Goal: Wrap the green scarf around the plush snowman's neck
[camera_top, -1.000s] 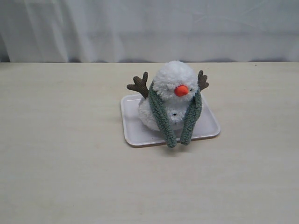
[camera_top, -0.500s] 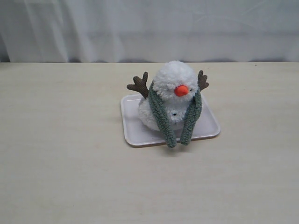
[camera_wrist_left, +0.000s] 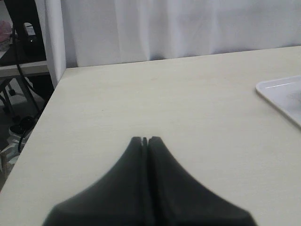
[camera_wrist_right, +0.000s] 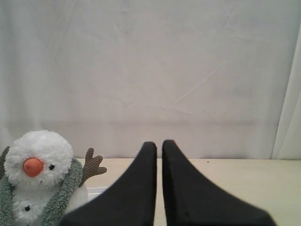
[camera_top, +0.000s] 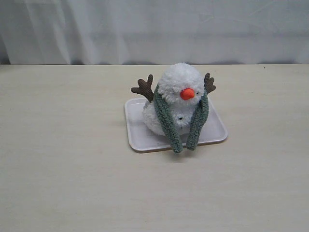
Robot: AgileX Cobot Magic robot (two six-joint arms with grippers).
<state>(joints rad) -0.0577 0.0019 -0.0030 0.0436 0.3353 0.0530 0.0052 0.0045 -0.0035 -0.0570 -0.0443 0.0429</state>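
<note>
The green scarf (camera_top: pixel 166 121) lies around the back of the snowman's neck (camera_top: pixel 179 102), and its two ends hang down the front, one on each side of the body, side by side and uncrossed. Their rounded tips reach the near rim of the tray (camera_top: pixel 215 131). The plush snowman (camera_top: pixel 178 81) sits on this white rectangular tray, with its orange nose (camera_top: pixel 187 94) facing the exterior camera and its brown twig arms (camera_top: pixel 144 88) raised on either side of the head.

The tray rests near the middle of a pale, cream-coloured table (camera_top: pixel 67 174) with a faint wood grain. Behind the table hangs a white curtain (camera_top: pixel 145 29) that fills the whole background. In the left wrist view the table's edge shows, and beyond it a darker corner of the room with cables and what looks like another bench, too dim to make out.

The left gripper (camera_wrist_left: pixel 145 140) is held some way above bare tabletop, well apart from the tray's corner. Its black fingers are pressed together and hold nothing.

The right gripper (camera_wrist_right: pixel 159 143) points towards the curtain at about the height of the snowman's head, with the toy well ahead and to its left. Its fingers are drawn in, with only a thin slit between them, and nothing is gripped.
</note>
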